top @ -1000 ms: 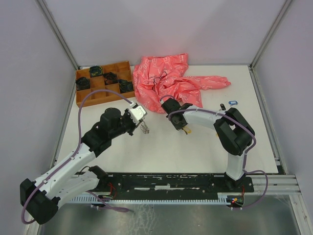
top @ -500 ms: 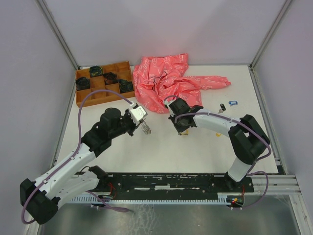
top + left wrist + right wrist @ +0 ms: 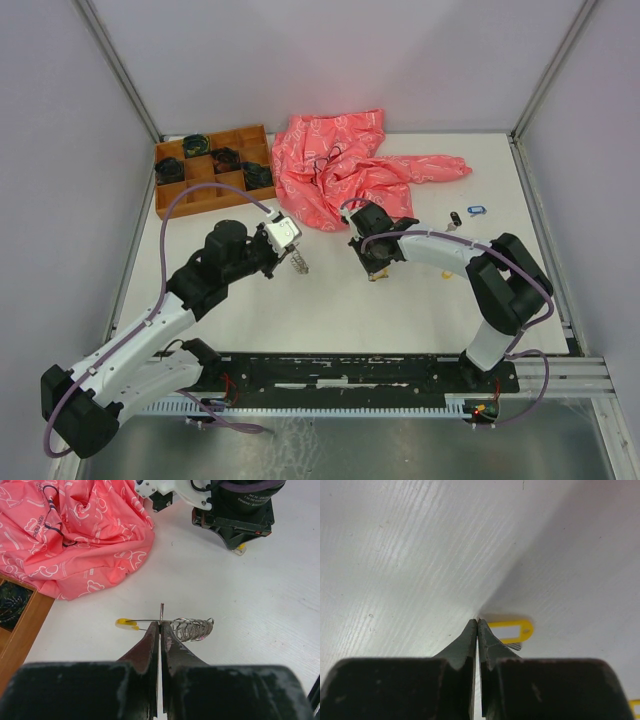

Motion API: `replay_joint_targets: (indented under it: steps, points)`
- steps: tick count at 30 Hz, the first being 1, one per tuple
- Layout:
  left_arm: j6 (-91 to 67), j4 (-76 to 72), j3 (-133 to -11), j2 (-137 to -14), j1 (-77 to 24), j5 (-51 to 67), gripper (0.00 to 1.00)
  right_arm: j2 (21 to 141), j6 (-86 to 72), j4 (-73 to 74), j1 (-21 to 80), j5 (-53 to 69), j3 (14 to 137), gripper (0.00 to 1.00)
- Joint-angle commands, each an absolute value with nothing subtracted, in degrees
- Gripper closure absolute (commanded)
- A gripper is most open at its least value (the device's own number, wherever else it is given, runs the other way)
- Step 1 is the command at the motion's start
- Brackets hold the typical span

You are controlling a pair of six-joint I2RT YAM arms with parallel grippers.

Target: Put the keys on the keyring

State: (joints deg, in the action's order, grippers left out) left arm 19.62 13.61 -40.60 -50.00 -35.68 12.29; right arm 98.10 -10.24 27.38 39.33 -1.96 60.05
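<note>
While my left claw clenches the keyring, no key hangs on it yet; my right claw is pressed shut just beside the yellow-tagged key on the surface, grip unclear, and the blue-tagged key lies well apart.

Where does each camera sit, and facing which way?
Top external: above and behind, facing down at the table; left arm, right arm visible.
Left wrist: along the shut left gripper toward the keyring it pinches.
Right wrist: past the shut right gripper, down at a yellow-tagged key.
Shared: pink cloth in top and left wrist.
</note>
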Motion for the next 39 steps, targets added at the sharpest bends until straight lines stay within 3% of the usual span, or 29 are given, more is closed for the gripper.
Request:
replay_joint_targets:
  steps: [1, 39]
  points:
    - [20.24, 10.53, -41.31, -49.72, -35.23, 13.62, 0.97, 98.06, -10.22, 26.95, 39.12, -3.25, 60.44, 0.91]
    - [20.04, 10.78, -41.58, -50.54, -35.16, 14.23, 0.97, 96.78, -10.11, 33.05, 39.13, -3.17, 63.26, 0.84]
